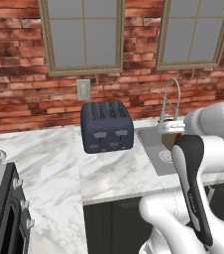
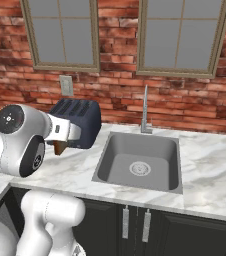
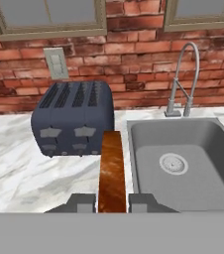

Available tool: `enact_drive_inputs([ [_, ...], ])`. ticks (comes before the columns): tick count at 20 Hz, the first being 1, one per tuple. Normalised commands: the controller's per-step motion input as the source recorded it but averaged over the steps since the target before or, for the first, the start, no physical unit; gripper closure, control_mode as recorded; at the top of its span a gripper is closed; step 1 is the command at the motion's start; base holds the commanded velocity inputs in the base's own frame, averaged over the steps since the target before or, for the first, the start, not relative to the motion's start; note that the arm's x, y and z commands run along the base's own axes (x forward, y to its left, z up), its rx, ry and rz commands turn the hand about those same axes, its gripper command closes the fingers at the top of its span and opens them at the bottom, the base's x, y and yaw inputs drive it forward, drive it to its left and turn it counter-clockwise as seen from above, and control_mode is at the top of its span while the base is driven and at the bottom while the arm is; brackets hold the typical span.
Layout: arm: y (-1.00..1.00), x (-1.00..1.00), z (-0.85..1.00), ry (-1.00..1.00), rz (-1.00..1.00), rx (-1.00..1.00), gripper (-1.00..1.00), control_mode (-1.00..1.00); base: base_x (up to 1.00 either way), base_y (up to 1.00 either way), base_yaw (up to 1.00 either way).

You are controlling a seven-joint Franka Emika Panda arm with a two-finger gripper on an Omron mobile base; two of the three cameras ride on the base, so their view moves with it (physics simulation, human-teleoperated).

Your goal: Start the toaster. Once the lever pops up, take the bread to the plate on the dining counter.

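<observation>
My jaws [image 3: 112, 202] are clamped on the bread [image 3: 111, 173], a thin brown slice with darker crust, seen edge-on, held above the marble tabletop [image 3: 29, 168] between the navy four-slot toaster [image 3: 73, 119] and the steel sink [image 3: 183, 163].

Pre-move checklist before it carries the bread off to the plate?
1. Tool shut on the bread: ok, slice stands edge-on between the fingertips.
2. Bread clear of the toaster: ok, held in front of it, apart.
3. Toaster slots empty: ok, no bread showing in them.
4. Sink and faucet out of the way: ok, off to the side.
5. Plate and dining counter located: not ok, not in these views.
</observation>
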Motion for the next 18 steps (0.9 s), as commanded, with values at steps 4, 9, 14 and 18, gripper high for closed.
enact_drive_inputs([
  [4,0.0,0.0,0.0,0.0,0.0,0.0,1.0,-1.0,0.0,0.0,0.0],
  [9,0.0,0.0,0.0,0.0,0.0,0.0,1.0,-1.0,0.0,0.0,0.0],
  [14,0.0,0.0,0.0,0.0,0.0,0.0,1.0,-1.0,0.0,0.0,0.0],
  [18,0.0,0.0,0.0,0.0,0.0,0.0,1.0,-1.0,0.0,0.0,0.0],
])
